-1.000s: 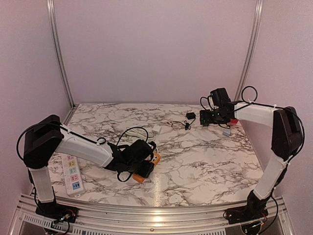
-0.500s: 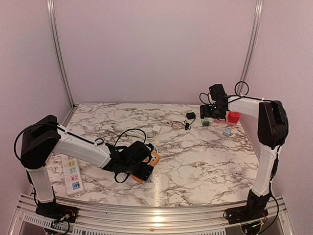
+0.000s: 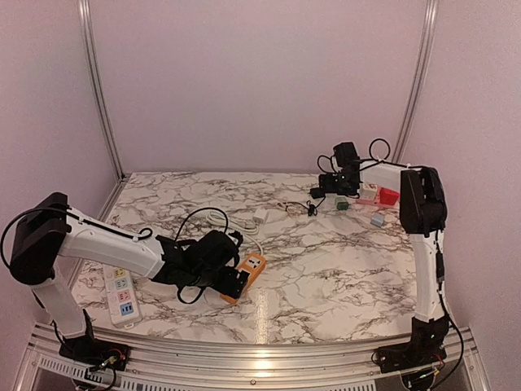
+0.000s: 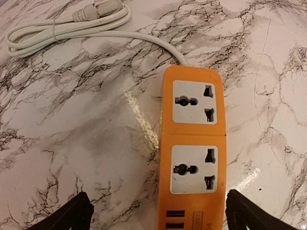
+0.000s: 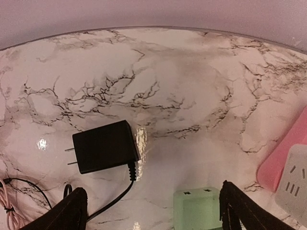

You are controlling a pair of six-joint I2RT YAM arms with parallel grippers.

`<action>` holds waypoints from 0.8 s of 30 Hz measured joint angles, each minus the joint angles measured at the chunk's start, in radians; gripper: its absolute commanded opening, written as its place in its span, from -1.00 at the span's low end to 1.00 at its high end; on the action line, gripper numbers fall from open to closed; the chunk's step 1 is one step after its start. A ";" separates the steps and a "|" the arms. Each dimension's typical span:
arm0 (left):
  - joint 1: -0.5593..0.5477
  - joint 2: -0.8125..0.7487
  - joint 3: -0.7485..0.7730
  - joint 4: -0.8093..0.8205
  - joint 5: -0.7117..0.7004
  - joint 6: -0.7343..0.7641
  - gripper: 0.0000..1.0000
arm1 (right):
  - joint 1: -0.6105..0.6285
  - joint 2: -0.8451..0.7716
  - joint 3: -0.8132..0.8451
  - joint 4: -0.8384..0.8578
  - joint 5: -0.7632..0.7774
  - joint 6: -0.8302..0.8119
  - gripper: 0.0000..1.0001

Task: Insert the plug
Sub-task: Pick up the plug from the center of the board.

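I work in a robot test booth, not a home. Plain pale walls (image 3: 260, 81) close in three sides, with metal posts (image 3: 96, 90) in the far corners. My two arms (image 3: 114, 240) are bolted to a metal rail (image 3: 260, 362) at the near edge of a marble-patterned worktop (image 3: 326, 269) carrying an orange power strip (image 3: 248, 273), a white power strip (image 3: 120, 289) and a black charger (image 5: 103, 146).

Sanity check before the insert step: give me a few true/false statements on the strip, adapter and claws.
1. Both sockets on the strip are empty. True.
2. The right claw holds the adapter. False: the adapter lies on the table and the claw is open above it.
3. The left claw is open, with the strip between its fingers. True.
4. The strip's cord is black. False: it is white.
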 measured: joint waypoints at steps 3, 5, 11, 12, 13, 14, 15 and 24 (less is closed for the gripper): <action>0.000 -0.050 -0.018 0.000 -0.035 -0.015 0.98 | 0.000 0.038 0.032 0.000 -0.039 0.000 0.75; 0.000 -0.082 -0.028 0.000 -0.066 -0.026 0.98 | 0.000 0.061 0.045 0.004 -0.073 -0.003 0.73; 0.000 -0.114 -0.050 0.000 -0.117 -0.045 0.98 | 0.000 0.085 0.051 0.016 -0.138 -0.009 0.73; 0.000 -0.114 -0.051 0.000 -0.120 -0.048 0.98 | 0.000 0.087 0.052 0.019 -0.146 -0.011 0.73; 0.000 -0.114 -0.054 0.000 -0.124 -0.050 0.98 | 0.002 0.090 0.058 0.019 -0.151 -0.015 0.74; 0.000 -0.114 -0.056 -0.001 -0.125 -0.051 0.98 | 0.004 0.095 0.064 0.022 -0.154 -0.018 0.74; 0.000 -0.114 -0.057 -0.001 -0.125 -0.052 0.98 | 0.005 0.100 0.074 0.024 -0.157 -0.022 0.74; 0.000 -0.114 -0.066 -0.001 -0.132 -0.061 0.98 | 0.012 0.158 0.144 0.032 -0.145 -0.049 0.54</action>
